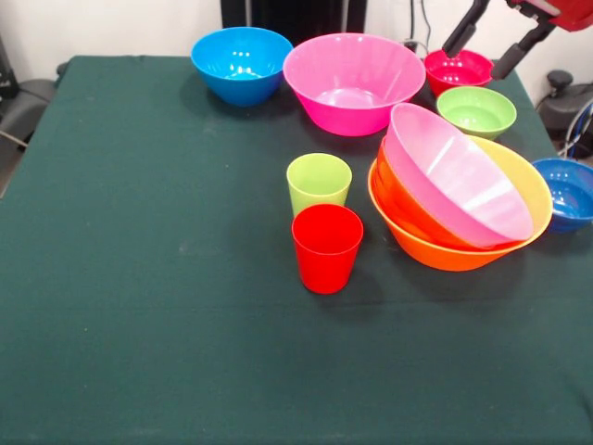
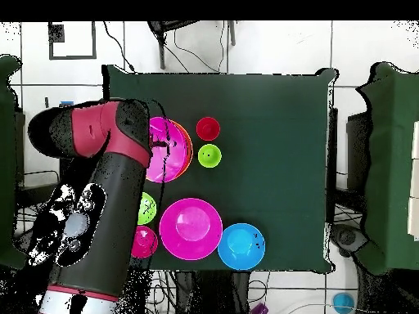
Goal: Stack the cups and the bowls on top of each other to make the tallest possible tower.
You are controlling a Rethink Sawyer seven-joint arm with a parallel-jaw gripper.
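My gripper (image 1: 475, 61) hangs open and empty at the far right of the front view, high above the pile of big bowls. A big orange bowl (image 1: 445, 248) holds a red-orange bowl (image 1: 400, 199) and a tilted big pink bowl (image 1: 454, 176); this pile also shows in the overhead view (image 2: 168, 150). The lime green cup (image 1: 319, 184) and the red cup (image 1: 327, 247) stand upright, one behind the other, left of the pile. The second big pink bowl (image 1: 354, 82), the light blue bowl (image 1: 241, 63), the green bowl (image 1: 476, 111) and the dark blue bowl (image 1: 565, 192) stand apart.
The dark green tablecloth (image 1: 139, 278) covers the table. In the overhead view the arm (image 2: 114, 188) covers the table's left edge and hides the dark blue bowl. The dark blue bowl sits at the table's right edge in the front view.
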